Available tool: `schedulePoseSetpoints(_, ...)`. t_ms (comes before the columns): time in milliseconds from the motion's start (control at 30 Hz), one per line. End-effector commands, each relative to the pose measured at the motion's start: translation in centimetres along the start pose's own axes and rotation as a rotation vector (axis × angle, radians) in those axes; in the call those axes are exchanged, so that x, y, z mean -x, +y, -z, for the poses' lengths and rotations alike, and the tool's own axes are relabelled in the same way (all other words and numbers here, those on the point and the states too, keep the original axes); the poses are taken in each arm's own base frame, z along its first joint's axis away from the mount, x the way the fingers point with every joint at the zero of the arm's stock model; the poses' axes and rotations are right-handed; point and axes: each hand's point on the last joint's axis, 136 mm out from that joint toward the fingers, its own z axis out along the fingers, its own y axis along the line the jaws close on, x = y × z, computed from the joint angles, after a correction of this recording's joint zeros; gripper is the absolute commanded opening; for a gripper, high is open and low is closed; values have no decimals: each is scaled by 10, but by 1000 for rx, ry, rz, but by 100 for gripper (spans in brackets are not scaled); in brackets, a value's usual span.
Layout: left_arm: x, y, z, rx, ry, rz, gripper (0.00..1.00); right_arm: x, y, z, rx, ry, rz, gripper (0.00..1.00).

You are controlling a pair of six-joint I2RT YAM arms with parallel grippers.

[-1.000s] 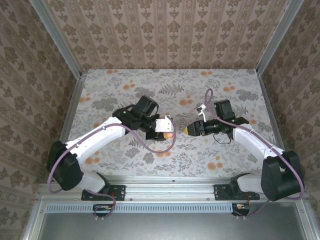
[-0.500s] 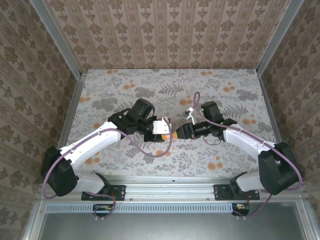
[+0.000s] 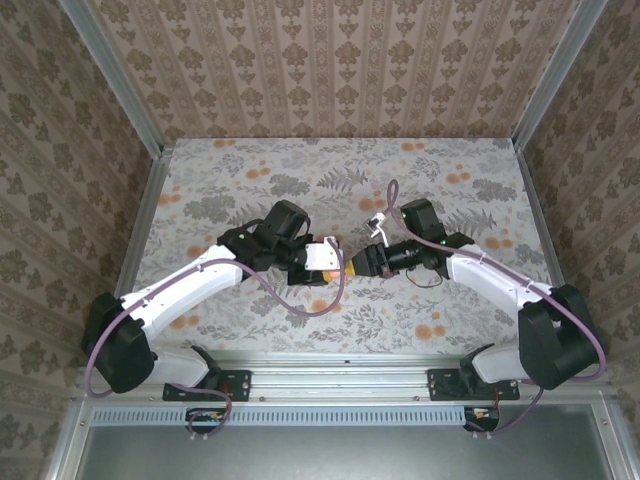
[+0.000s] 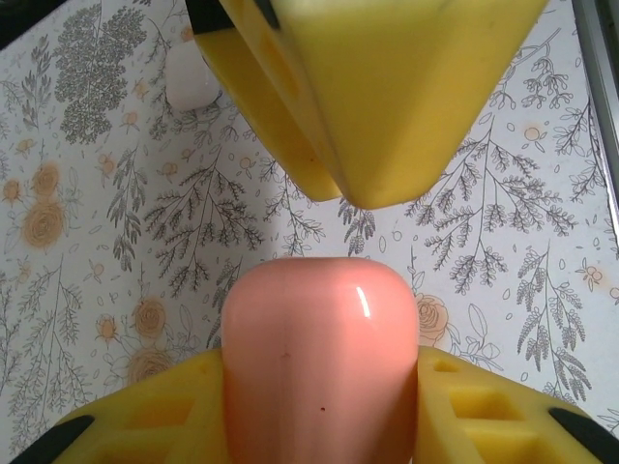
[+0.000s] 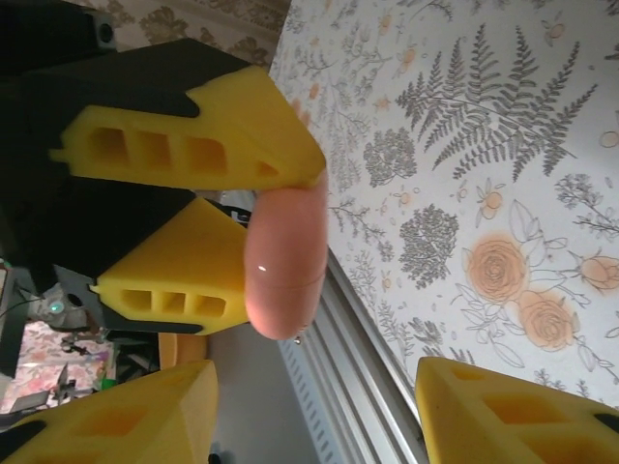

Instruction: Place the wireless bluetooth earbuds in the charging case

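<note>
While the table (image 3: 300, 170) is lying flat with its print of grey ferns and orange flowers, two white arms with black joints are leaning in over its middle, the left arm (image 3: 190, 285) from the left and the right arm (image 3: 500, 285) from the right. The left tool (image 4: 319, 396) is squeezing the pink case (image 4: 319, 338) between its yellow fingers (image 4: 464, 406), which are looking soft like sponge and are showing square holes. The case is looking smooth, shiny and rounded like a pebble, and it is hanging up off the table. The right tool (image 5: 314, 387) is standing wide with nothing between its yellow tips, and it is pointing at the case, with one of its fingers (image 4: 416, 97) hovering just beside the case's far end. A small white rounded thing (image 4: 191, 77) is showing beside the right tool's fingers, too blurry to tell what it is.
</note>
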Motion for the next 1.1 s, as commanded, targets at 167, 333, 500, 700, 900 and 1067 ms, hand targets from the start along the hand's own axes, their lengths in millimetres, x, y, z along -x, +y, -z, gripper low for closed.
schedulePoseSetpoints(167, 5, -3, -3, -5, -17, 8, 36, 12, 13, -10, 77, 35, -15, 57)
schedulePoseSetpoints(333, 10, -2, -3, -3, -37, 10, 36, 15, 11, -15, 86, 47, -19, 54)
schedulePoseSetpoints(500, 10, -2, -3, 0, -41, 11, 36, 17, 16, -19, 112, 61, -7, 46)
schedulePoseSetpoints(700, 9, 1, -5, 12, -34, 10, 37, 14, 17, -20, 114, 71, 11, 27)
schedulePoseSetpoints(900, 11, 9, -1, 39, -93, 69, 62, 14, 18, -11, 62, 32, 124, 22)
schedulePoseSetpoints(1067, 22, 20, 17, 58, -256, 153, 75, 16, 28, 10, 16, -47, 381, 24)
